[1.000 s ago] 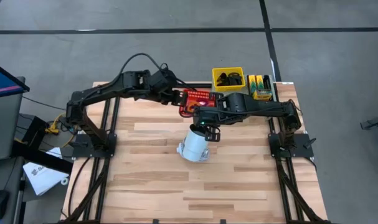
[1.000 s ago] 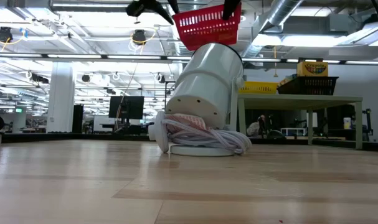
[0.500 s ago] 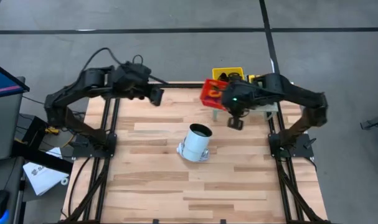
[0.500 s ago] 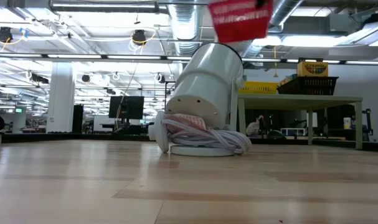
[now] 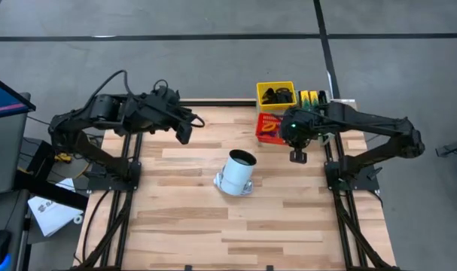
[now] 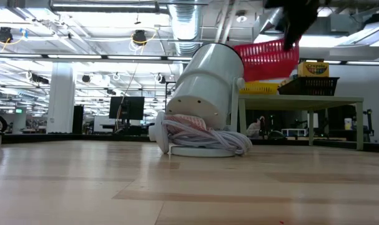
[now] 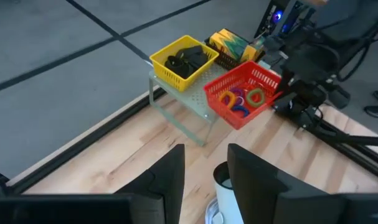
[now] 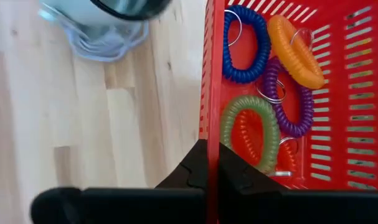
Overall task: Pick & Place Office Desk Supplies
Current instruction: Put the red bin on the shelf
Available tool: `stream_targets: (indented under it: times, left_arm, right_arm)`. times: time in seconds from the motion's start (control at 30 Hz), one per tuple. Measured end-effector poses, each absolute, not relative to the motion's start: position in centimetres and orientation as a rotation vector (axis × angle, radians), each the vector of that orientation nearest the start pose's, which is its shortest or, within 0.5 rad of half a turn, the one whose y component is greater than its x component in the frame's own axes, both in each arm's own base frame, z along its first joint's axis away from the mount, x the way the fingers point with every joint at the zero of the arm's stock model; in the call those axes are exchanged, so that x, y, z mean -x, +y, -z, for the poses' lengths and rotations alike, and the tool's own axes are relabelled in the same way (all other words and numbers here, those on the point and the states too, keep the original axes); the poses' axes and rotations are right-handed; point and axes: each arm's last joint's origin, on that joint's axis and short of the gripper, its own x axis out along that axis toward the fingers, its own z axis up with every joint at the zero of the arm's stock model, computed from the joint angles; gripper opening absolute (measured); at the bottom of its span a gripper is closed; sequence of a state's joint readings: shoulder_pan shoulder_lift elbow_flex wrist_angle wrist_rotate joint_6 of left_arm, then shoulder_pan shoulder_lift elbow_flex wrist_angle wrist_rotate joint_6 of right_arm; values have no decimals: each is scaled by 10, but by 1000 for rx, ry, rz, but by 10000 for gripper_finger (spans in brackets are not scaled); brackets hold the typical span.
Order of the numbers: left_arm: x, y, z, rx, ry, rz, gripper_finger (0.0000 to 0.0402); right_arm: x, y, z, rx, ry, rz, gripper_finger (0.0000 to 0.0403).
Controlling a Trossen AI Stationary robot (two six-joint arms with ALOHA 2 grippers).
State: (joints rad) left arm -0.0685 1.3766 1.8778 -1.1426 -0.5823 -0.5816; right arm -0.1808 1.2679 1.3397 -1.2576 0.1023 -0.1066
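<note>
So the right gripper is pinched tight on the rim of the red basket, fingers clamped either side of the basket's wall, and it's holding the thing up off the table at the far right side. From the low camera the red basket hangs in the air just right of the white appliance. Inside it are the coiled rings: a blue one, an orange one, a purple one and a green one, all bunched together and overlapping a bit.

Right behind the basket there's a small raised shelf at the table's far edge. On it sits a yellow bin with black binder clips piled in it, and next to that a dark basket with yellow-green crayon boxes. The red basket is basically touching that shelf area in the overhead shot, so it's pretty crowded over there.

Mid-table there's a white appliance, tilted, with its white cord bundled at the base. It's near the basket but apart from it.

The left gripper is way over on the far left side of the table, held up in the air with its fingers spread and nothing between them.
</note>
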Motion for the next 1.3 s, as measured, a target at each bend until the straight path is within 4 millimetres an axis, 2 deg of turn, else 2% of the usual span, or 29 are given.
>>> stream_targets:
  times: [0.17,0.43,0.8,0.97,1.1,1.3]
  left_arm:
    - [-244,-1,-470,351,467,-676,118]
    - [-263,-7,-458,333,513,-671,118]
    - [-269,-11,-459,344,473,-662,118]
    - [-269,-15,-459,338,473,-645,118]
    - [-269,-20,-459,335,471,-626,118]
    - [-267,-22,-463,346,448,-611,118]
  right_arm:
    - [-211,-61,-328,32,1213,225,0]
    - [-202,-73,-332,-1,1187,179,0]
    - [-197,-87,-328,-19,1215,195,0]
    - [-193,-88,-308,-47,1267,197,0]
    - [-191,-87,-298,-55,1236,200,0]
    - [-186,-88,-303,-42,1185,252,1]
